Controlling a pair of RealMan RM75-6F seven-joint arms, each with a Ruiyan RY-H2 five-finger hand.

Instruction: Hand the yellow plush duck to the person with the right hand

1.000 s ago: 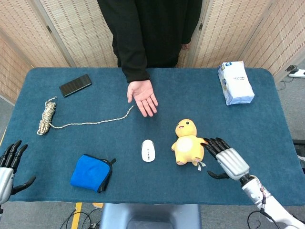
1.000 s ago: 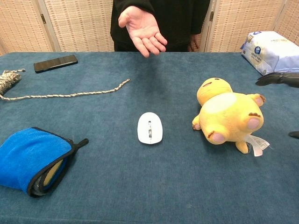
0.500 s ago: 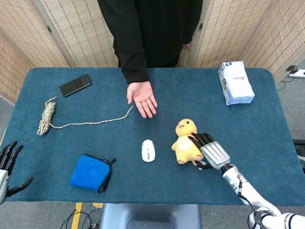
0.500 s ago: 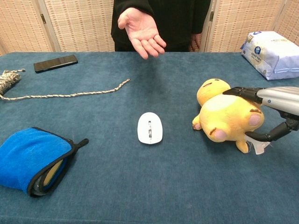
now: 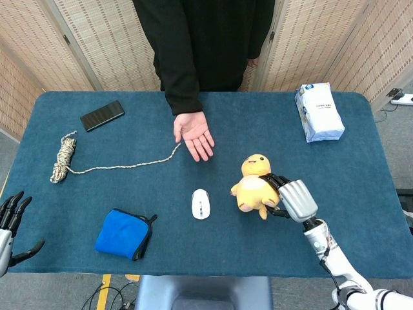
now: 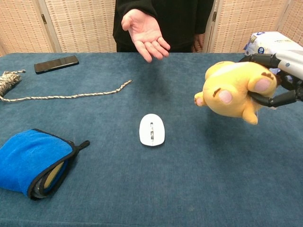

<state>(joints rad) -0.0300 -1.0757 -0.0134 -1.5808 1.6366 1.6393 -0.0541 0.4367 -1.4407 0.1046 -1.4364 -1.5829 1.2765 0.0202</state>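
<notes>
Right robot hand [image 5: 293, 199] grips one duck [image 5: 253, 187].

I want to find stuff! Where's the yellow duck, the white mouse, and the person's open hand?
yellow plush duck [image 6: 232, 87], chest view, on its belly.
white mouse [image 5: 201, 203], head view, on the middle of its top.
person's open hand [image 6: 144, 30], chest view, on the palm.

- The white packet [image 5: 319, 112] at the upper right of the head view carries a round blue logo [image 5: 308, 90] near its top end, too small to read.
- In the chest view the same packet [image 6: 272, 40], at the upper right edge, shows the blue logo and faint blue print, also illegible.
- Nothing else bears readable text, numbers or signs.
</notes>
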